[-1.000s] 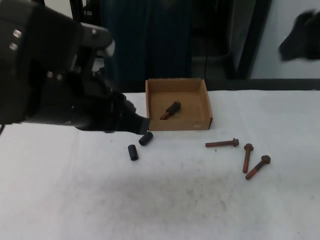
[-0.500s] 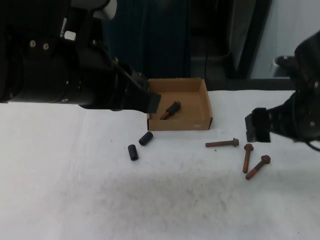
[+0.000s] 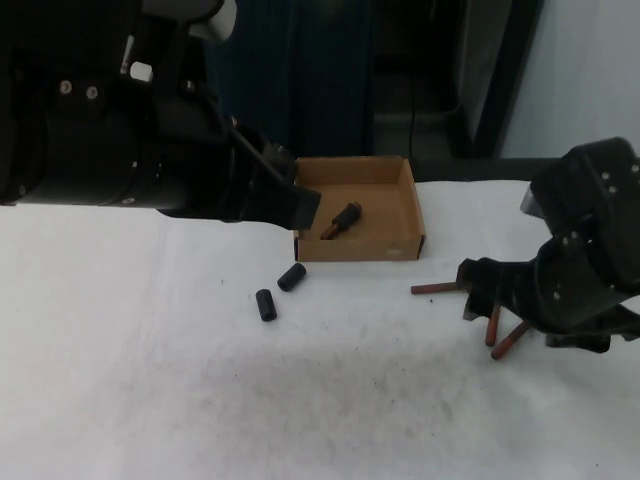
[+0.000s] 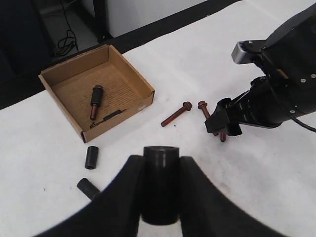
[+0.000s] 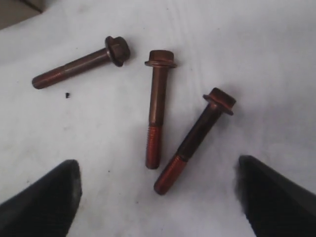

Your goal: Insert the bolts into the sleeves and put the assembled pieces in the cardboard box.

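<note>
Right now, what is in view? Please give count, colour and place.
cardboard box: 1, brown, far middle of the bench.
assembled pieces: 2, black sleeve on a reddish bolt, inside the box.
loose sleeves: 2, black, by the box's near left corner.
bolts: 3, reddish brown, right of the box.
bench cover: 1, white, under everything.
left claw: 1, black, shut on a third black sleeve.
right claw: 1, black, open above the bolts.
</note>
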